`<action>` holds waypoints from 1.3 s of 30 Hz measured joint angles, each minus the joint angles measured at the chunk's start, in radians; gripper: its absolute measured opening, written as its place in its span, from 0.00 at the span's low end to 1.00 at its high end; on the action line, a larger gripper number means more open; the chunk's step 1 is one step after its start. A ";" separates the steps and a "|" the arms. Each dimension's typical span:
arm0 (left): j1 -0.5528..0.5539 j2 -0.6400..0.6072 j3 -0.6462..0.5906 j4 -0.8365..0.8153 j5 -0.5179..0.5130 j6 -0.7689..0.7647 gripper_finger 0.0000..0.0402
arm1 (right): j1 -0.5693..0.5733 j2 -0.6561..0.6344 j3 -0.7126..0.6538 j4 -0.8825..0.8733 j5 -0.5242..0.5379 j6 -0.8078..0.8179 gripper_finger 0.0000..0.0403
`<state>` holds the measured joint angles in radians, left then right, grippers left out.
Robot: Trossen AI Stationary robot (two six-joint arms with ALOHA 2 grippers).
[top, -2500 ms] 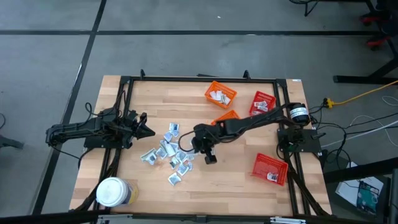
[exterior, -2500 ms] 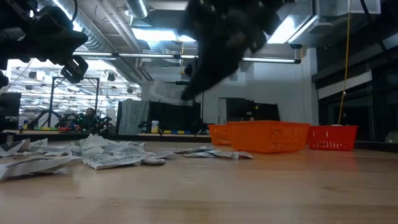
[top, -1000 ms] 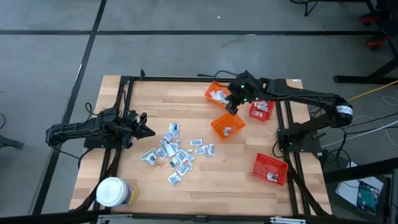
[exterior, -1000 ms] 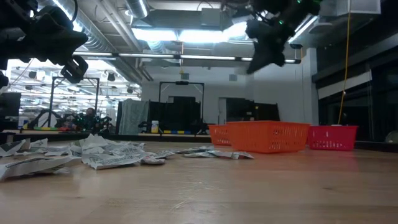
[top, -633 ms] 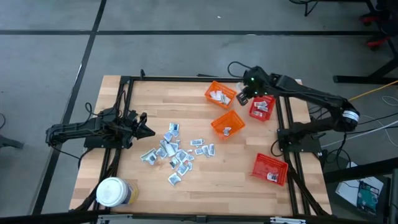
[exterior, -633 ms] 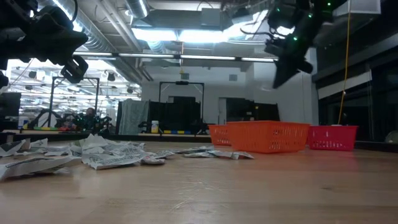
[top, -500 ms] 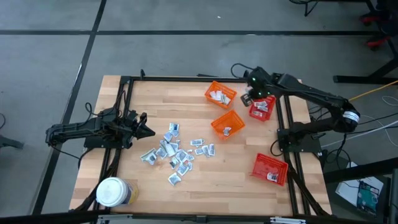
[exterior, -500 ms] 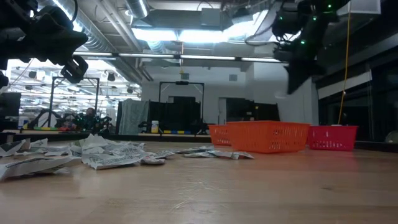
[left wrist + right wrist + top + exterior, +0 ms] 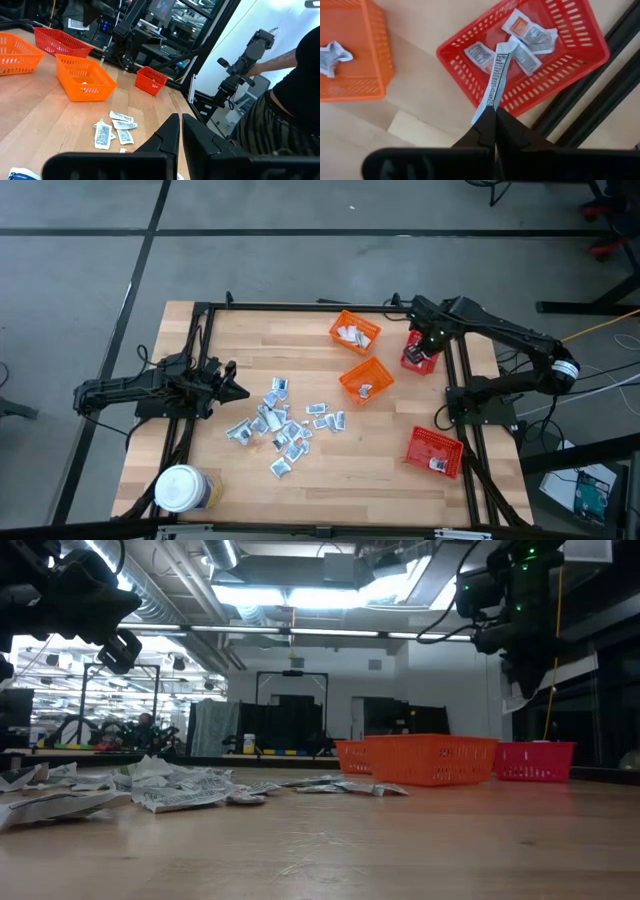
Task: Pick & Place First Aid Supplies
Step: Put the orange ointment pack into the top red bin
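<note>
A thin silvery sachet (image 9: 495, 75) with dark print hangs edge-on, pinched in the right gripper (image 9: 492, 112) above the far-right red basket (image 9: 580, 57), which holds four more packets; its face print is unreadable. The left gripper (image 9: 176, 131) sits clenched, empty, at the table's left side.

The table (image 9: 330, 480) is pale wood in long butcher-block strips, edged by a black frame (image 9: 300, 308). At its centre lie silvery-white sachets (image 9: 280, 425) with bits of blue print. Toward one o'clock sit two orange mesh baskets (image 9: 366, 377); at two and four o'clock are two red mesh baskets (image 9: 436, 452). The sachet (image 9: 496, 79) in the dark right gripper (image 9: 491, 120) is white with fine black print. At seven o'clock stands a white-lidded jar (image 9: 180, 489).
</note>
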<state>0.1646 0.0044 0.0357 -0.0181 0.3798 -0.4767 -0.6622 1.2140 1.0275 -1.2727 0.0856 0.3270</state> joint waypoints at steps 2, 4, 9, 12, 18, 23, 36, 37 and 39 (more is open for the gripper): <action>0.000 0.000 0.000 0.000 0.000 0.000 0.04 | -0.006 0.000 0.000 0.001 0.002 -0.017 0.02; 0.000 0.000 0.000 0.000 0.000 0.000 0.04 | -0.012 0.000 0.000 0.000 0.015 -0.019 0.03; 0.000 0.000 0.000 0.000 0.000 0.000 0.04 | -0.020 0.000 0.000 -0.018 0.054 -0.015 0.12; 0.000 0.000 0.000 0.000 0.000 0.000 0.04 | -0.024 0.000 0.000 -0.041 0.054 -0.014 0.19; 0.000 0.000 0.000 0.000 0.000 0.000 0.04 | -0.023 0.000 0.000 -0.041 0.046 -0.024 0.38; 0.000 0.000 0.000 0.000 0.000 0.000 0.04 | -0.023 0.000 0.000 0.015 -0.002 -0.117 0.50; 0.000 0.000 0.000 0.000 0.000 0.000 0.04 | 0.066 0.002 0.000 0.445 -0.235 -0.150 0.56; 0.000 0.000 0.000 0.000 0.000 0.000 0.04 | 0.093 0.002 0.000 0.482 -0.236 -0.174 0.56; 0.000 0.000 0.000 0.000 0.000 0.000 0.04 | 0.152 0.002 0.000 0.561 -0.241 -0.240 0.56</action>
<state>0.1646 0.0044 0.0360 -0.0182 0.3797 -0.4767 -0.5102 1.2160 1.0275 -0.7118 -0.1555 0.0872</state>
